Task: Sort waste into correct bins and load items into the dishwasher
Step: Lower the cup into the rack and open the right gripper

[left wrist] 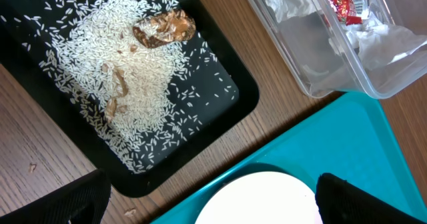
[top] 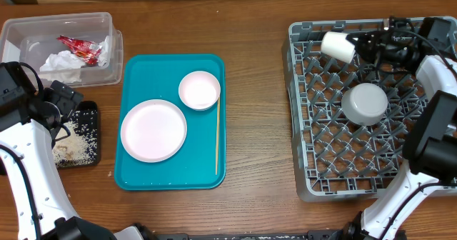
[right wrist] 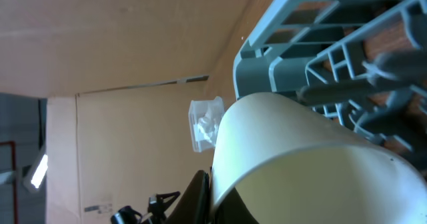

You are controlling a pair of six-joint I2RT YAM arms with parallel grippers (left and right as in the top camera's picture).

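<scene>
My right gripper point(top: 365, 47) is shut on the small white cup point(top: 337, 46) and holds it on its side over the far left corner of the grey dish rack point(top: 307, 161). The cup point(right wrist: 300, 151) fills the lower right of the right wrist view. A grey-blue bowl point(top: 365, 103) lies upside down in the rack. My left gripper point(top: 63, 103) is open and empty above the black tray point(top: 91, 111), which holds rice scraps point(left wrist: 127, 71). The clear tub point(top: 114, 40) holds the red wrapper point(top: 78, 48) and the white napkin point(top: 61, 65). The pink plate point(top: 153, 130), saucer point(top: 199, 90) and chopstick point(top: 217, 136) lie on the teal tray.
The teal tray point(top: 171, 176) sits mid-table between the black tray and the rack. Bare wooden table lies between the teal tray and the rack. The plate's rim point(left wrist: 260, 201) shows between my left fingers in the left wrist view.
</scene>
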